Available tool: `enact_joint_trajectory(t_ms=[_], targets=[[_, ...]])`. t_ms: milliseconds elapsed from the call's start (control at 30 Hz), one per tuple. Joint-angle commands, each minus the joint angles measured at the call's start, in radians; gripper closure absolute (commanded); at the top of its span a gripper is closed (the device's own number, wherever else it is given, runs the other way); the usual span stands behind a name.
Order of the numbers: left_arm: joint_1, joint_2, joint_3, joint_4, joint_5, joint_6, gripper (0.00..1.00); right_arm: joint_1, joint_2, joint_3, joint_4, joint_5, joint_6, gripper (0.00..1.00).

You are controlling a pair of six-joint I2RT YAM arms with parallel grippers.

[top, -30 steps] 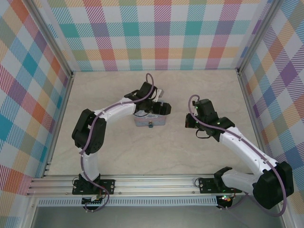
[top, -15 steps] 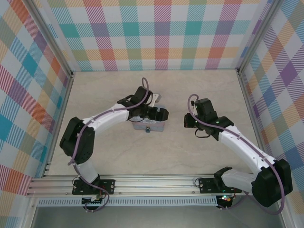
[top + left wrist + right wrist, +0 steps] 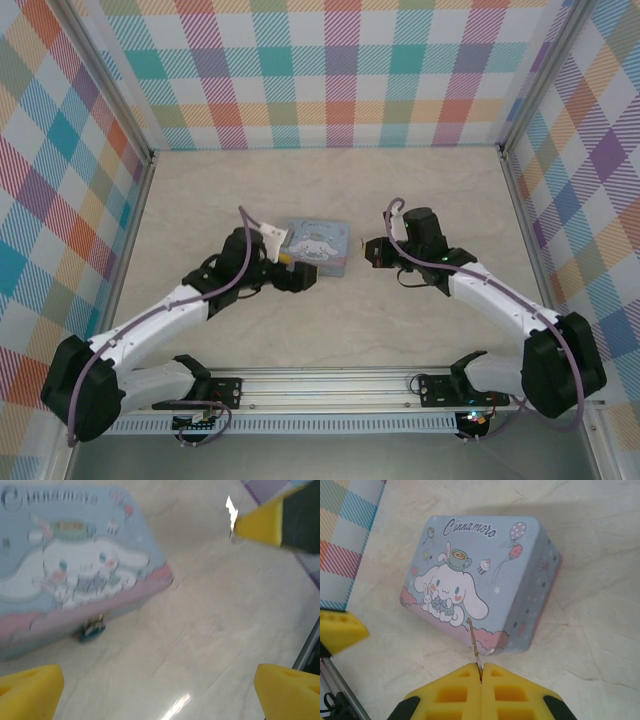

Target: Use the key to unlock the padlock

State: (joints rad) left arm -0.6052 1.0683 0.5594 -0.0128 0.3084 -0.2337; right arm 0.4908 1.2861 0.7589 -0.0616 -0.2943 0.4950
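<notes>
Yellow-padded right claw (image 3: 481, 672) pinches the key (image 3: 474, 642). The left claw (image 3: 160, 690) gapes empty; the padlock (image 3: 93, 628) on the tin (image 3: 75, 570) looks unopened.

The white left arm (image 3: 165, 310) has swung back toward the near-left corner and now stretches out low. Its yellow-padded left gripper (image 3: 303, 276), which sat on top of the pale blue cartoon-printed rectangular tin (image 3: 320, 243), is off it now, at the tin's near-left corner with its jaws apart. The tin's printed lid has come into plain sight. The right gripper (image 3: 371, 250) has edged left, closer to the tin's right side.
</notes>
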Motion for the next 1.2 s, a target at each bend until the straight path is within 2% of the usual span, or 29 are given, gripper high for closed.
enact_joint_trajectory(t_ms=[0,100,233,667,800,1167], targets=[[0.007,-0.037,-0.101,0.22,0.028,0.03,0.02,0.028,0.059,0.023,0.119,-0.053,0.027,0.99],[0.007,-0.046,-0.169,0.297,0.013,0.061,0.02,0.045,0.113,0.052,0.126,-0.033,0.029,0.99],[0.007,-0.022,-0.187,0.309,-0.017,0.082,0.04,0.054,0.185,0.088,0.152,-0.031,0.055,0.99],[0.008,0.196,-0.185,0.465,0.015,0.04,0.05,0.059,0.368,0.204,0.183,-0.072,0.071,0.99],[0.025,0.267,-0.175,0.511,0.016,0.032,0.05,0.058,0.398,0.213,0.155,-0.06,0.089,0.99],[0.104,0.416,-0.108,0.596,0.101,0.036,0.07,0.058,0.43,0.167,0.099,-0.033,0.13,1.0]])
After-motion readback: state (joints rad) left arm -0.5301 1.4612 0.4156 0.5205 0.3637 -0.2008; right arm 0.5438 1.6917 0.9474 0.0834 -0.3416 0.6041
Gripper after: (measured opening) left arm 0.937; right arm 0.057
